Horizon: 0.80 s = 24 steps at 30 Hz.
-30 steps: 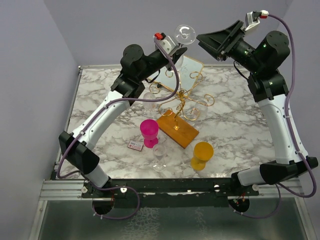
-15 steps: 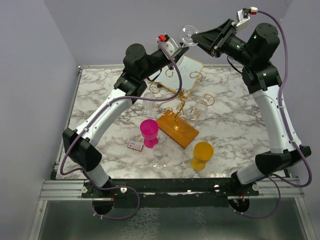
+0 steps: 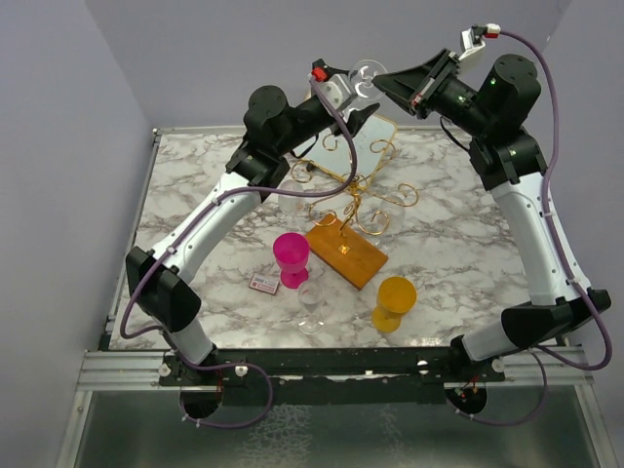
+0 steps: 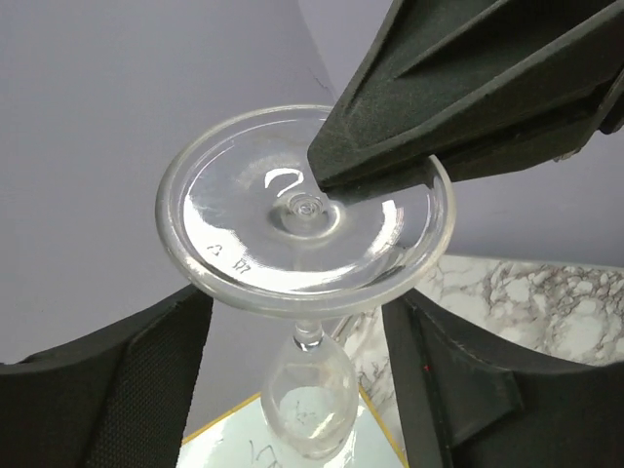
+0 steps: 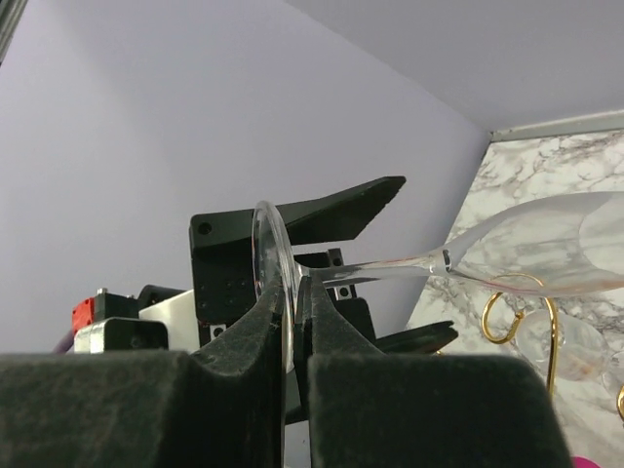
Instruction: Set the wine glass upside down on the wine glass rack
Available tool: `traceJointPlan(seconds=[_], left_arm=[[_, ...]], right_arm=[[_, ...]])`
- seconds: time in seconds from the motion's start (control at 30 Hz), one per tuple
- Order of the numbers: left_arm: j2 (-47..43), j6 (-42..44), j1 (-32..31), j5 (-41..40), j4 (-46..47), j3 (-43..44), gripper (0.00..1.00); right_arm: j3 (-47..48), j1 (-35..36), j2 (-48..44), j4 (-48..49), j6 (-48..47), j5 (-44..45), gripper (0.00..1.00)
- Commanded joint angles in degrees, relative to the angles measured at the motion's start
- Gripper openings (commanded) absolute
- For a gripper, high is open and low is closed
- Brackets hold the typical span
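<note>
Your right gripper (image 5: 292, 292) has now clamped onto the wine glass (image 4: 244, 229) foot; your left gripper (image 4: 292, 336) has let go, jaws apart around the stem.

A white-and-grey marble-patterned table (image 3: 468, 253) carries a scatter of glassware around the wine glass rack (image 3: 356, 200), whose gold wire stem rises from an orange-brown wooden base (image 3: 348, 251) lying flat near the table's middle. A pink goblet (image 3: 291, 255) stands just left of the base, with a small white-and-pink card (image 3: 264, 284) lying beside it on the near-left side. A clear stemmed glass (image 3: 311, 304) stands upright just in front of the base's near-left corner. A yellow goblet (image 3: 395, 300) stands near the base's near-right end. Behind the rack, at the table's far edge, sits a gold-edged white board.
</note>
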Motion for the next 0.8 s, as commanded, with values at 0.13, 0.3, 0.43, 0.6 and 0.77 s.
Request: traceJointPlan(seconds=[0.13,0.3,0.43,0.6,0.77], left_arm=[[-6.45,-2.63,-0.31,-2.63,4.52,-3.65,0.77],[-9.34,-3.62,-0.32,-4.93,4.78,-7.09,0.81],[-12.45,-8.66,-0.35,-7.49,4.79,-9.45,0.83],[-16.73,-21.86,-0.31,-11.04,4.73,-13.66,0.83],[-20.48,-30.54,-0.31,-14.77,2.05,-17.35,0.83]], right_arm=[[-0.62,-0.36,-2.71,4.14,-2.71,7.36,0.01],[-2.49,-0.36,-3.23,3.99,-2.81,9.11,0.01],[-3.26,-0.36,-3.47,0.69,-3.92,10.45,0.01],[-7.74,-0.36,-4.82,-3.56,-4.29,8.84,0.01],[-12.42,-0.36,-5.8,-7.61,-4.37,5.1,0.01]])
